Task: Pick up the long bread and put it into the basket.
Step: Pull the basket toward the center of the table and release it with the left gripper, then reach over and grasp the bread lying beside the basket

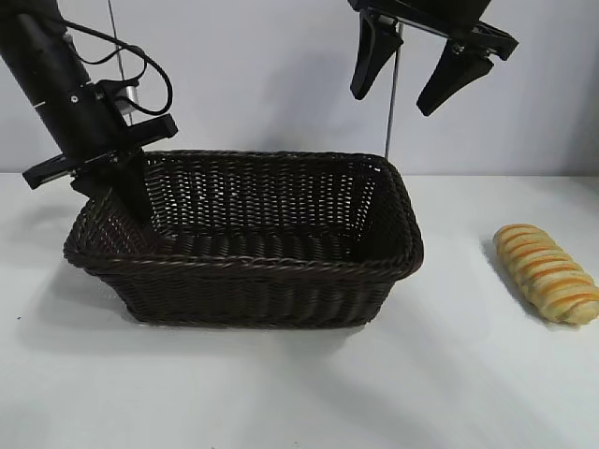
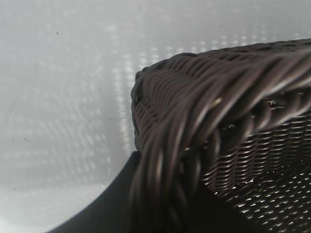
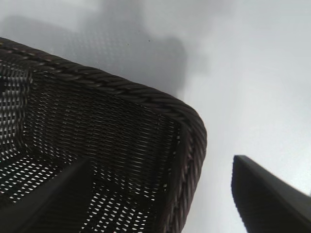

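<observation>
The left gripper is reaching down at the basket's left end, its fingers nearly closed and pinching the braided rim there. The right gripper is hanging high above the basket's far right corner with its fingers spread wide, holding nothing. The long bread is lying on the white table, well below and off to the right of the right gripper, clear of the basket and well apart from the left gripper. The left wrist view is showing the rim up close against a dark finger. The right wrist view is showing one finger over bare table, the other over the basket's corner; the bread is outside both wrist views.
</observation>
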`<state>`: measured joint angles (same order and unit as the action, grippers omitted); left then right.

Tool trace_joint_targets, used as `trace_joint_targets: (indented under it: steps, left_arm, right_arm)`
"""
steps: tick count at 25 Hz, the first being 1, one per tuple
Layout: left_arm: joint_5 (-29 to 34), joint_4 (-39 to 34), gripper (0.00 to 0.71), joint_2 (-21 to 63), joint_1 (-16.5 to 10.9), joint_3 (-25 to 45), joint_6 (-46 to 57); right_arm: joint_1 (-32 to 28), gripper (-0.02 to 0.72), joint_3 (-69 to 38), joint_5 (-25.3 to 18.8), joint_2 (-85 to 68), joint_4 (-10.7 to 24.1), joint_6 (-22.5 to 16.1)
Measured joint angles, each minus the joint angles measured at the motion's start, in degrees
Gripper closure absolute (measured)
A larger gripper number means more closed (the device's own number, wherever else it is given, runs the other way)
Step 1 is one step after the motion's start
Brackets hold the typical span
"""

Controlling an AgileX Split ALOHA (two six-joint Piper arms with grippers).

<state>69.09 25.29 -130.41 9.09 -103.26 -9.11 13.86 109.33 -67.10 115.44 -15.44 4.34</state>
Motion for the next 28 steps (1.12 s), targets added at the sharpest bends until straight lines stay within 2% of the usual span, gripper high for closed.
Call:
trace_joint_targets:
  steps: [3, 6, 10, 13, 18, 28]
  left_arm:
    - [0.0, -0.1, 0.6, 0.0, 0.0, 0.0, 0.0]
    - [0.0, 0.3, 0.533, 0.0, 0.0, 0.0, 0.0]
    - [0.0, 1.0, 0.27, 0.0, 0.0, 0.0, 0.0]
    - [0.0, 1.0, 0.161, 0.0, 0.0, 0.0, 0.0]
    - [0.0, 1.0, 0.128, 2.3, -0.1, 0.0, 0.0]
    - [0.5, 1.1, 0.124, 13.2, -0.2, 0.0, 0.6]
  right_arm:
    - [0.0, 0.134, 0.0, 0.0, 0.0, 0.0, 0.0]
    - [0.0, 0.134, 0.0, 0.1, 0.0, 0.0, 0.0]
    - [0.0, 0.134, 0.0, 0.1, 0.0, 0.0, 0.0]
    - [0.0, 0.134, 0.0, 0.1, 0.0, 0.0, 0.0]
    - [0.0, 0.134, 0.0, 0.1, 0.0, 0.0, 0.0]
    - [0.0, 0.134, 0.0, 0.1, 0.0, 0.0, 0.0]
